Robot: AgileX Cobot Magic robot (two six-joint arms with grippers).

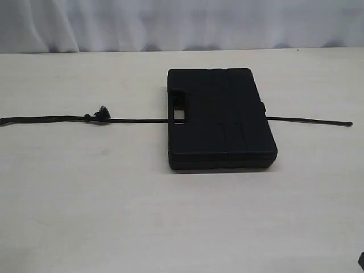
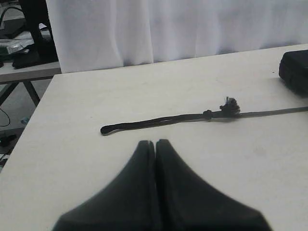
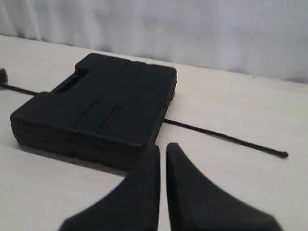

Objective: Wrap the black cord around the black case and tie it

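The black case (image 1: 219, 116) lies flat mid-table, its handle cutout facing left. The black cord (image 1: 136, 120) runs straight under it, sticking out on both sides. A frayed knot (image 1: 101, 114) sits on the long left stretch, and the short right stretch ends at a small tip (image 1: 348, 123). My left gripper (image 2: 155, 142) is shut and empty, hovering just short of the cord's (image 2: 159, 120) left end, with the knot (image 2: 230, 106) and a corner of the case (image 2: 294, 72) beyond. My right gripper (image 3: 162, 147) is shut and empty, near the case's (image 3: 96, 113) front right corner, by the cord's (image 3: 226, 138) right stretch.
The pale table (image 1: 114, 216) backs onto a white curtain (image 1: 170, 23). Its left edge (image 2: 29, 120) drops off toward a side bench with clutter (image 2: 24, 48). A dark bit of the arm shows at the exterior view's bottom right corner (image 1: 361, 260).
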